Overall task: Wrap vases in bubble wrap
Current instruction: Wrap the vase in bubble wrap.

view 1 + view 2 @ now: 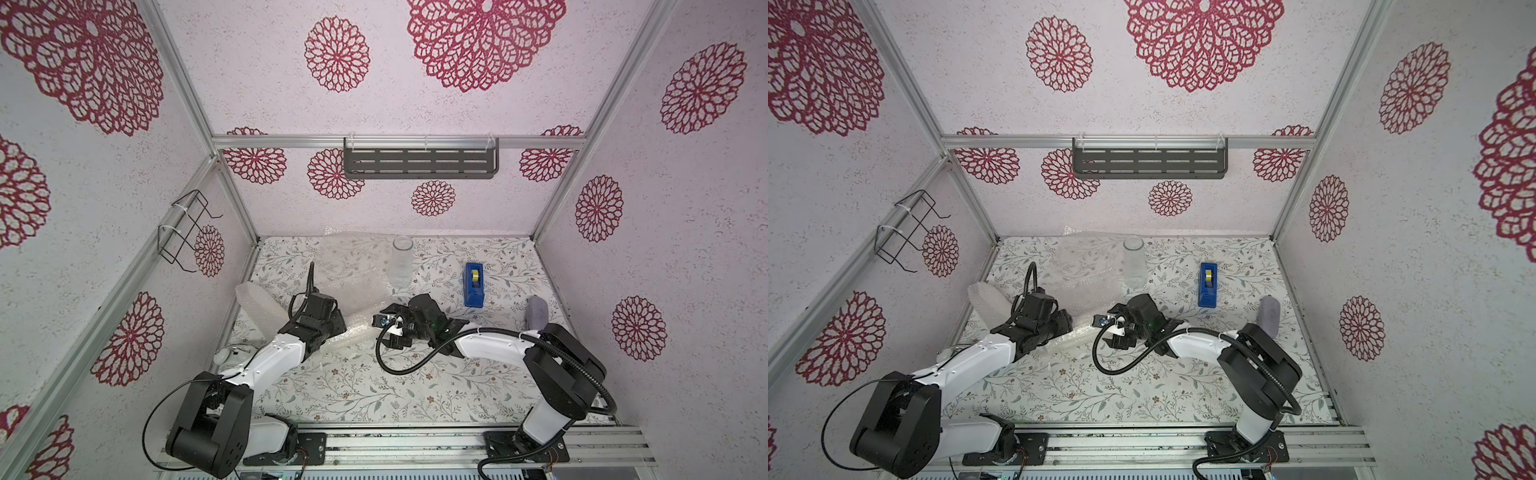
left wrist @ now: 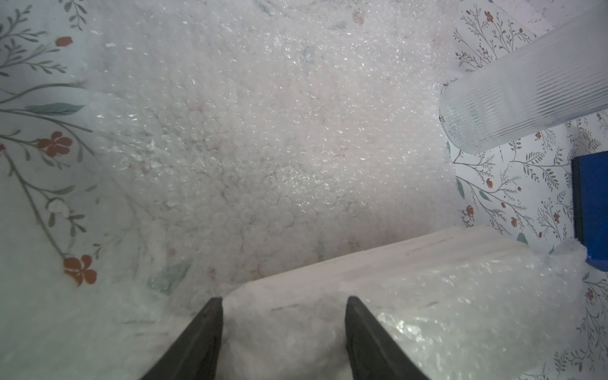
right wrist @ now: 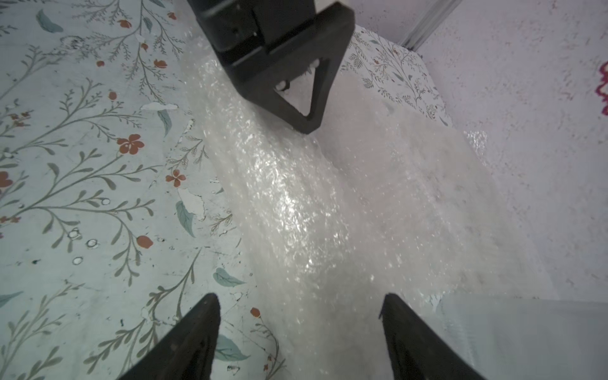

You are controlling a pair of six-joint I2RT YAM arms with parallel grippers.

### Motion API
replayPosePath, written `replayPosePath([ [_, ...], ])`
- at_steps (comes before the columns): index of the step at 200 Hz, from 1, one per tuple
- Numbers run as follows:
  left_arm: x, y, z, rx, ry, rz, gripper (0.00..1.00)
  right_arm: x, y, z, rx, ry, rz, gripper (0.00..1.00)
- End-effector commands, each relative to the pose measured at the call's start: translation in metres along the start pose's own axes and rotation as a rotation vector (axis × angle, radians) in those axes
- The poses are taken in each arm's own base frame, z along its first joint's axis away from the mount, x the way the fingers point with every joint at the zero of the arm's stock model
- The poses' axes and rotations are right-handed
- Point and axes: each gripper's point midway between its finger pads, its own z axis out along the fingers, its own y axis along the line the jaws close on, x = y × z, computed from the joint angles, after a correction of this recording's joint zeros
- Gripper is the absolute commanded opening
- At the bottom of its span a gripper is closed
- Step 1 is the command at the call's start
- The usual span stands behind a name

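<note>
Both top views show the whole floral-patterned table point(image 1: 353, 395); each wrist view shows only a patch of it. A large translucent sheet of bubble wrap point(image 1: 349, 266) lies flat across the back centre. More wrap covers a white ribbed ceramic vase point(image 2: 411, 260) lying on its side between the two arms. Only the left wrist view shows the ribs through the plastic; in both top views this bundle reads as crinkled film.

The left gripper point(image 2: 284, 306) stands part open at the wrapped vase. The right gripper point(image 3: 299, 302) stands with jaws wide apart and nothing between them, just short of the bundle. Its wrist view also shows a left finger point(image 3: 263, 82) pressed onto the wrap.

A bubble-wrapped bundle point(image 1: 257, 307) stands at the table's left edge, partly behind the left arm. A clear ribbed glass cylinder vase point(image 1: 402, 262) stands upright at the sheet's right edge. A purple-grey object point(image 1: 538, 316) near the right edge is half hidden by the right arm. A blue tape dispenser point(image 1: 473, 286) sits between the glass vase and that object.
</note>
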Motion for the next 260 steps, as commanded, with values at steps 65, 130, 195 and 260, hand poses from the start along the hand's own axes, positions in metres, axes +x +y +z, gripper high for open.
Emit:
replayPosePath([
  [65,0.023,0.012,0.011,-0.014,0.097,0.011,0.62,0.011,0.022,0.044,-0.201,0.101,-0.218,0.83],
  [130,0.021,0.015,0.016,-0.013,0.101,0.01,0.62,0.034,0.018,0.062,-0.274,0.203,-0.256,0.9],
  [195,0.012,0.021,0.019,-0.02,0.091,-0.003,0.62,0.069,0.021,0.071,-0.337,0.34,-0.284,0.89],
  [260,0.011,0.03,0.033,-0.075,0.138,0.002,0.62,0.093,0.018,0.058,-0.242,0.426,-0.305,0.86],
])
